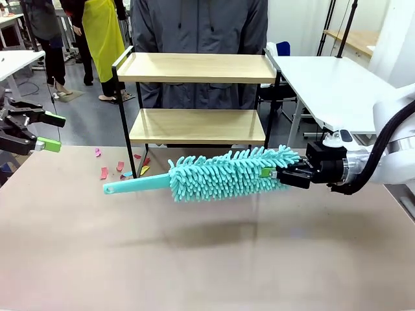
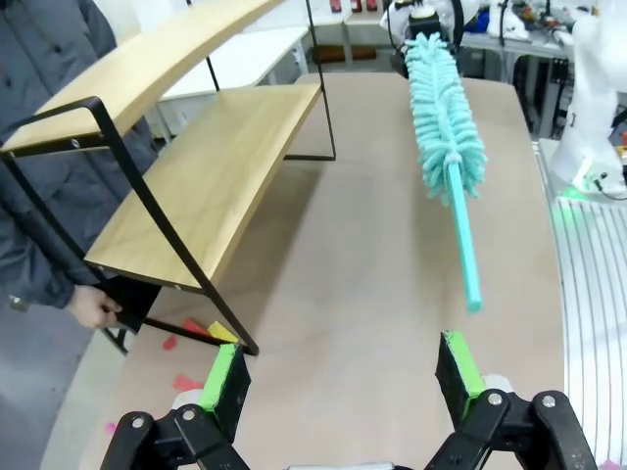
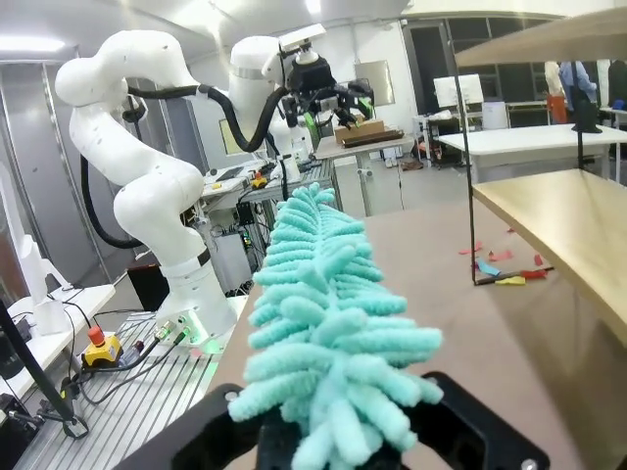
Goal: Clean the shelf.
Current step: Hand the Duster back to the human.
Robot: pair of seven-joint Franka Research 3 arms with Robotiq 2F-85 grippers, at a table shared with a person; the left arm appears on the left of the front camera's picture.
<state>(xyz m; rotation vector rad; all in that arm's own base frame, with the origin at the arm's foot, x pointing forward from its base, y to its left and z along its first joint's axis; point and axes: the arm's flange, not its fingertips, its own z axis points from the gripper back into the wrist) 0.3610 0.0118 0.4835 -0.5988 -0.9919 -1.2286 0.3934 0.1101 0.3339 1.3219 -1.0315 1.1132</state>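
One duster (image 1: 224, 173) – one shelf (image 1: 198, 97), two boards.

White tables (image 1: 331, 84) stand on a grey floor (image 1: 91, 116), under bright ceiling lights (image 3: 313, 8)

Legible text, labels, brands, numbers, signs: none. Shelf (image 1: 198, 126), duster (image 1: 224, 173), desk (image 1: 194, 259) and arms carry no print that can be read at this sharpness.
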